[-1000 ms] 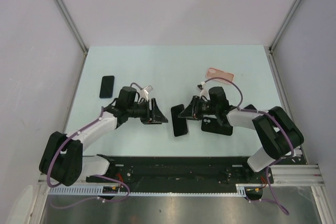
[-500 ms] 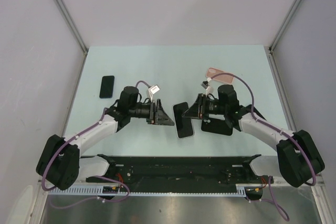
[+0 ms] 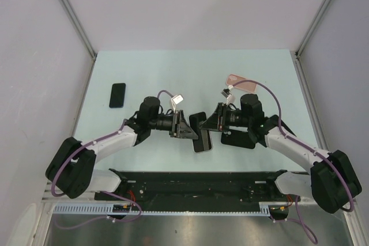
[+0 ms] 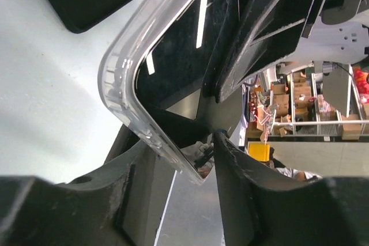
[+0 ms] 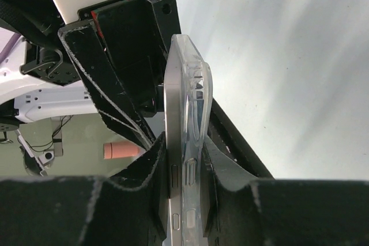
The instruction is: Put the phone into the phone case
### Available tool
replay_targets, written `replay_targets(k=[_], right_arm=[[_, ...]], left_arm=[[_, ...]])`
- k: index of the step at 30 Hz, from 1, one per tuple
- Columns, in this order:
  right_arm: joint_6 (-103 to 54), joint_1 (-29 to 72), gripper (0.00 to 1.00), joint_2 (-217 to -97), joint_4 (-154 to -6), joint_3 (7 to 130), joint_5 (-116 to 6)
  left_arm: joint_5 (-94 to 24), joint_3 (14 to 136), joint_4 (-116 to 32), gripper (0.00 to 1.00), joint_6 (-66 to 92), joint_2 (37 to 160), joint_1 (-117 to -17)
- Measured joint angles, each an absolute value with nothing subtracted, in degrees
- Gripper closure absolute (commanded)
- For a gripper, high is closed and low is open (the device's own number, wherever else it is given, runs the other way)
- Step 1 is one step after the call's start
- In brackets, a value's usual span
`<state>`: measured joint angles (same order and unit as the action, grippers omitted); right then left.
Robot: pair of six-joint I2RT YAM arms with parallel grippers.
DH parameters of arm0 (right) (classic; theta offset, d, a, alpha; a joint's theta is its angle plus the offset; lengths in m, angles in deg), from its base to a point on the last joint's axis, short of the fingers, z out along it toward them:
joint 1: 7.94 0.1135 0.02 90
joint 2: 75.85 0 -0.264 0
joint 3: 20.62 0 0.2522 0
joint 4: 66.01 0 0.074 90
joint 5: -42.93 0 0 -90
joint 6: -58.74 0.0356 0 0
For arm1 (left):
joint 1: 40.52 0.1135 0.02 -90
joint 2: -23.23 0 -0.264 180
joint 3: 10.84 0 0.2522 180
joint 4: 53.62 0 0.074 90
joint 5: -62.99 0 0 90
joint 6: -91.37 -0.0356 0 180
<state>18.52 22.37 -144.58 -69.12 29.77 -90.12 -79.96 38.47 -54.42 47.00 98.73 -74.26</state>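
the phone case (image 5: pixel 195 102) is clear, glossy plastic; the phone (image 5: pixel 172 142) in it shows a satin metal edge and glossy black face. the right gripper (image 5: pixel 183 162) has matt black, rough-grained fingers. the table (image 3: pixel 173 70) is smooth and matt.

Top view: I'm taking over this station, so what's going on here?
The two arms meet in the middle over one phone and a clear case. The right hand clamps phone and case together, and the case looks only partly pressed on. The left hand straddles the case's corner; its grip is unclear. A black case lies nearby.
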Motion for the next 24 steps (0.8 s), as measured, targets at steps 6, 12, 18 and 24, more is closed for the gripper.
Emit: replay_targets(k=[6,12,18,24], right_arm=[[19.4,22.6,0.63,-143.7,-69.5,29.8,-89.8],[19.5,22.4,0.65,-141.8,-70.3,29.8,-89.8],[19.2,21.2,0.69,-139.8,-72.3,29.7,-90.2],[19.3,20.2,0.54,-139.0,-72.5,29.6,-91.8]], left_arm=[[-80.2,36.5,-62.3,0.63,51.6,99.9,-74.4],[-81.6,35.7,-67.6,0.64,54.6,103.4,-74.5],[-83.1,35.1,-74.1,0.65,58.0,105.0,-74.5],[-84.0,34.0,-80.1,0.65,61.4,106.6,-74.5]])
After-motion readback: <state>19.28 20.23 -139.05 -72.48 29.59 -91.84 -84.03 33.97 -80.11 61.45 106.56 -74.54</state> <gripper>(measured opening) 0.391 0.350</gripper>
